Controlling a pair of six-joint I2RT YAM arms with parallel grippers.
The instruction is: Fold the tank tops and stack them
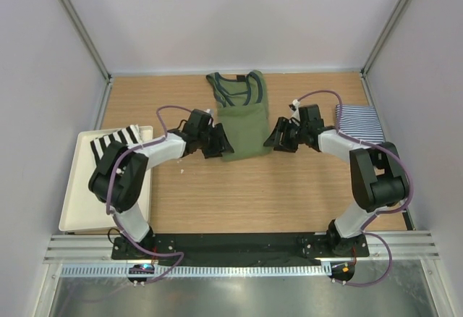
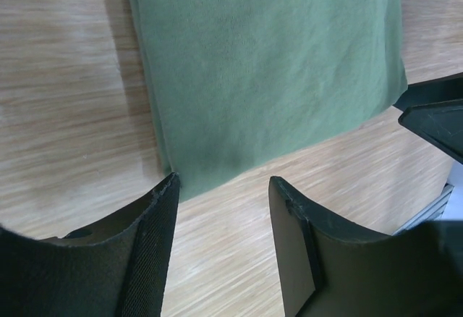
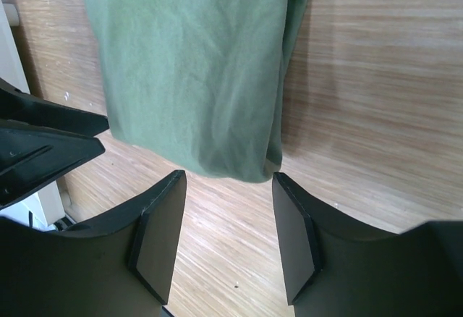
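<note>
Left end effector [image 2: 223,183]: jaws are held partly open, nothing is gripped between them, and the tips are set low over the surface [image 1: 289,194] at the near left corner of the olive green tank top [image 2: 275,64], one finger just beside the cloth's edge. Right end effector [image 3: 228,179]: jaws are likewise held partly open and empty, placed at the near right corner of the same garment, with the folded edge just beyond the tips. Olive green tank top: laid flat in the middle of the surface toward its far side and folded lengthways into a narrow strip; navy-trimmed straps and neckline are turned to the far edge, a folded edge to the near side, between the two end effectors. Striped tank top [image 1: 359,121]: navy-and-white, seen folded at the right side of the surface, beside the right arm and apart from the olive one. Tray [image 1: 72,208]: white, set at the left edge of the surface; a black-and-white striped cloth [image 1: 116,140] is seen at its far end, partly hidden by the left arm.
</note>
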